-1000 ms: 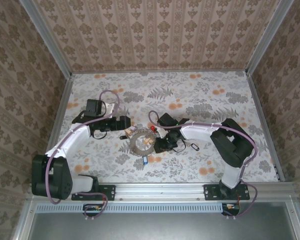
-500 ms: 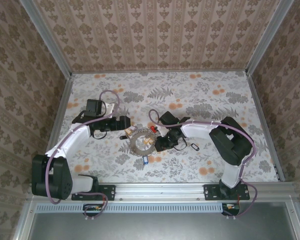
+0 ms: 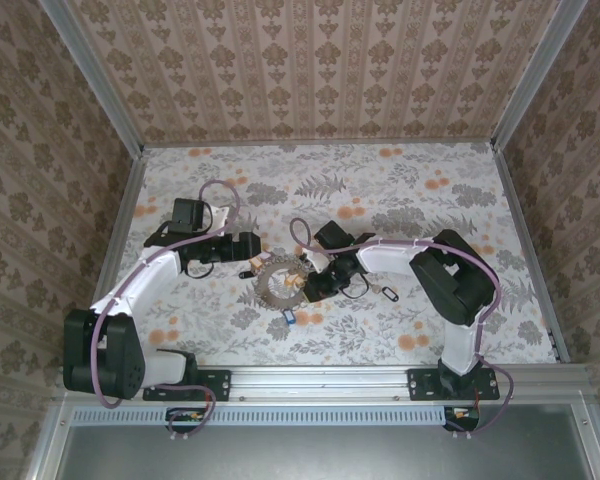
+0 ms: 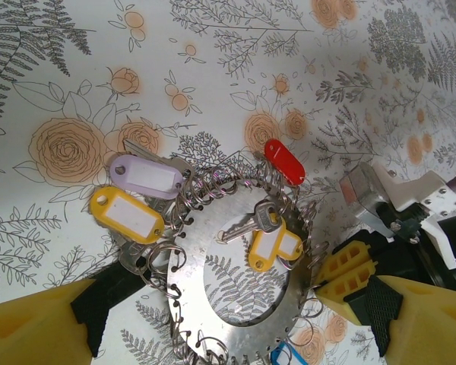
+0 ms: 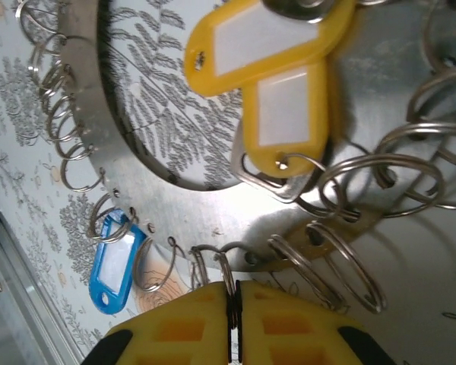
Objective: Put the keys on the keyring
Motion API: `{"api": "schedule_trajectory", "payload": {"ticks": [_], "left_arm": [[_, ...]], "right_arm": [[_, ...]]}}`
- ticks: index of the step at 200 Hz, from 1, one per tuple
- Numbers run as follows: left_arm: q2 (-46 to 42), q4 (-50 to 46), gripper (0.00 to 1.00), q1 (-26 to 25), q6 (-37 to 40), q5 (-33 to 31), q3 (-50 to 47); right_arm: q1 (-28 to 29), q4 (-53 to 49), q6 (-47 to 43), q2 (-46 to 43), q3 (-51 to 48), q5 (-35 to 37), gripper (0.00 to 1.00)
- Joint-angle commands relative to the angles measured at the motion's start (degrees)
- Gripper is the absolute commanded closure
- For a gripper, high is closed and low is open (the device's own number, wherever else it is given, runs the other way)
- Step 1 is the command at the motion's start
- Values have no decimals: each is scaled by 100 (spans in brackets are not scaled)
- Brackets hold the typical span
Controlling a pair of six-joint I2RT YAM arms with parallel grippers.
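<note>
Keyring (image 5: 213, 213) | pinched at rim by right gripper (image 5: 233, 304); left gripper (image 4: 228, 312) straddles it

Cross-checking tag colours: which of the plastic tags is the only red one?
The red tag, a small tilted oval at the keyring's far rim in the left wrist view. The rest: yellow tags, a lilac tag, a blue tag.

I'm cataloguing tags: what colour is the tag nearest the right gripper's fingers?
The tag is blue, clearest in the right wrist view.
</note>
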Motion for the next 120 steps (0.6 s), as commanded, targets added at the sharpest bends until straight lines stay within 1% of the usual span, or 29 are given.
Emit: {"api": "schedule_trajectory", "payload": {"ticks": [1, 23, 31, 36, 38, 44, 54, 65, 77, 85, 93, 98, 107, 120], "left_arm": [[-24, -88, 10, -48, 159, -45, 92], [-33, -81, 10, -62, 221, 9, 110], [-57, -36, 10, -71, 281, 149, 115], [-79, 39, 10, -76, 325, 323, 120], [-99, 77, 9, -74, 342, 507, 112], [-157, 246, 9, -81, 340, 904, 62], [-308, 793, 9, -97, 174, 1468, -117], [-481, 1342, 9, -141, -31, 1772, -312], [-636, 1551, 10, -236, 19, 1894, -382], [-729, 1520, 13, -311, 196, 2095, -348], [-825, 1441, 21, -375, 425, 2309, -257], [-901, 1386, 24, -417, 516, 2331, -208], [-1038, 1425, 27, -476, 621, 2388, -166], [-1273, 1675, 27, -568, 904, 2696, -225]], "right_arm": [[11, 45, -236, 80, 152, -265, 93], [11, 79, -264, -112, 113, -379, 94], [11, 74, -290, -246, 74, -377, 97], [10, 59, -308, -346, 52, -346, 99], [11, 53, -314, -388, 43, -333, 100], [9, 22, -355, -527, 12, -287, 100], [11, -52, -443, -771, -25, -166, 100], [11, -154, -568, -1064, -72, 6, 100], [7, -240, -775, -1401, -131, 124, 100], [11, -312, -998, -1606, -153, 156, 100], [13, -390, -1271, -1843, -187, 174, 100], [19, -432, -1430, -1992, -201, 169, 100], [20, -489, -1733, -2268, -231, 136, 100], [20, -464, -2041, -2658, -275, 13, 100]]}}
